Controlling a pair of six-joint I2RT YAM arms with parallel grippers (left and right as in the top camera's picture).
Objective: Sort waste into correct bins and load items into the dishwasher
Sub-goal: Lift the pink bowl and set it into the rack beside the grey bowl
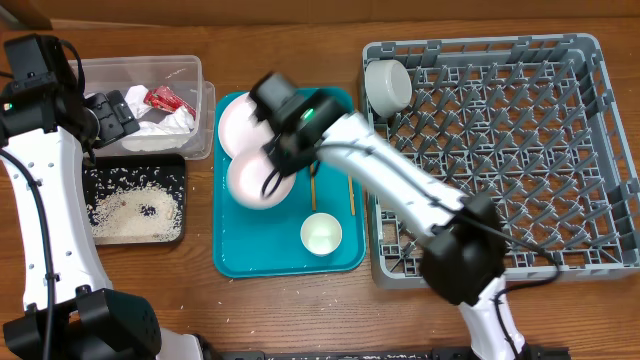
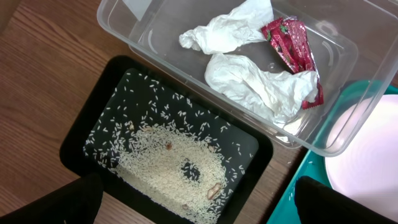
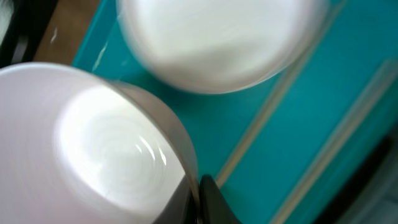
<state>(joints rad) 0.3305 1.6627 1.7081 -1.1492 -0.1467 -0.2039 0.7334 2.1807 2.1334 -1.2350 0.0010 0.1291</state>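
My right gripper (image 1: 272, 160) reaches over the teal tray (image 1: 285, 262) and is shut on the rim of a pale-pink bowl (image 1: 258, 183). In the right wrist view the bowl's (image 3: 106, 149) edge is pinched between the dark jaws of the right gripper (image 3: 198, 194). A white plate (image 1: 238, 125) lies just behind it. Two chopsticks (image 1: 350, 195) and a small white cup (image 1: 321, 235) rest on the tray. My left gripper (image 2: 199, 199) hangs open above the black tray of rice (image 2: 168, 162) and the clear tub (image 2: 348, 134). The tub holds crumpled napkins (image 2: 255, 84) and a red wrapper (image 2: 292, 43).
The grey dish rack (image 1: 600, 150) fills the right side, with a greyish-white bowl (image 1: 388, 85) in its far-left corner. My right arm's forearm crosses the rack's left edge and the teal tray. A few rice grains lie on the wood in front of the tray.
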